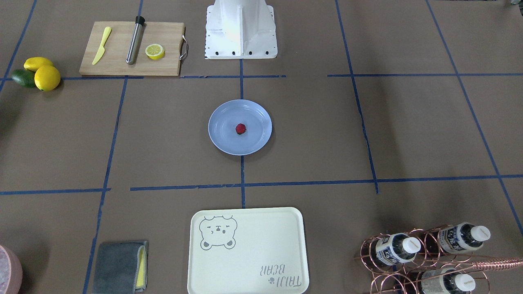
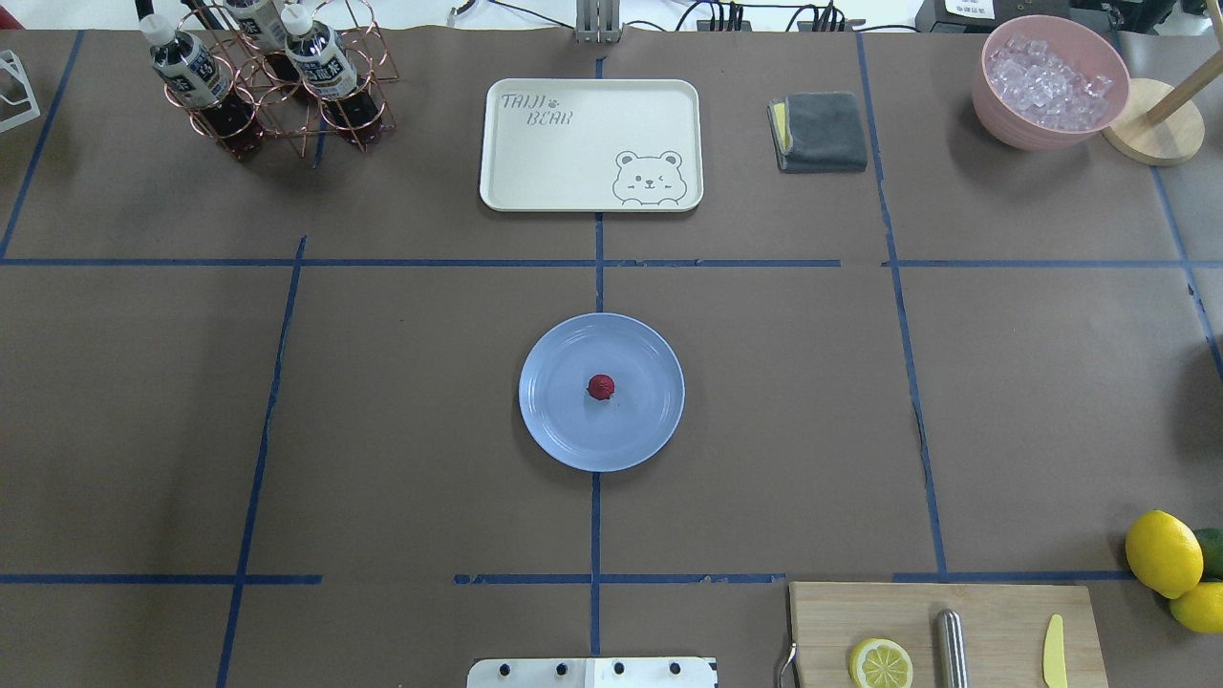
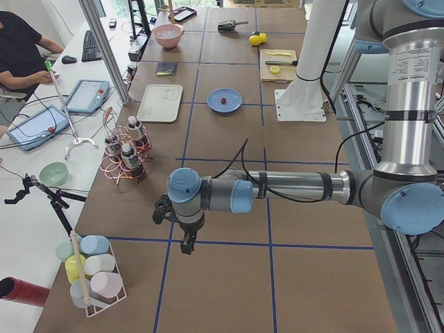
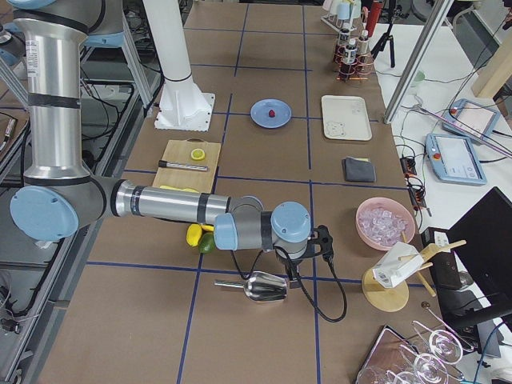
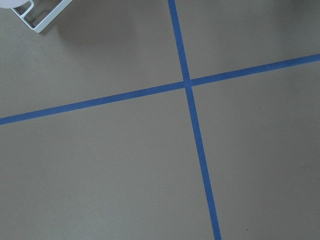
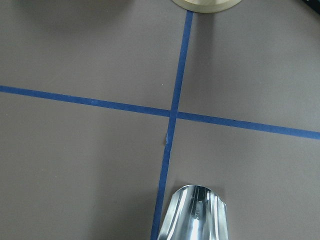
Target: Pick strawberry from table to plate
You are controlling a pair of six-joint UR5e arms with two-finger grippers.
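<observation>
The strawberry (image 1: 241, 129) (image 2: 600, 386), small and red, lies near the middle of the pale blue plate (image 1: 220, 141) (image 2: 554, 425) at the centre of the brown-paper table (image 2: 382, 430). Neither gripper is near it. My left gripper (image 3: 186, 244) hangs low over bare table far from the plate and shows only in the left side view; I cannot tell if it is open or shut. My right gripper (image 4: 289, 262) is at the opposite end, beside a metal scoop (image 4: 260, 286), and its state cannot be told either. Both wrist views show paper and blue tape lines, with the corner of a white rack in the left one and the scoop and the edge of a wooden base in the right one.
A cutting board (image 2: 946, 635) holds a lemon half (image 2: 880, 663), a metal rod and a yellow knife. Lemons (image 2: 1163, 552) lie beside it. A bear-print tray (image 2: 592, 143), a grey cloth (image 2: 820, 131), a bottle rack (image 2: 277, 76) and a pink ice bowl (image 2: 1049, 81) line the far edge. A person (image 3: 21, 52) sits at a side desk.
</observation>
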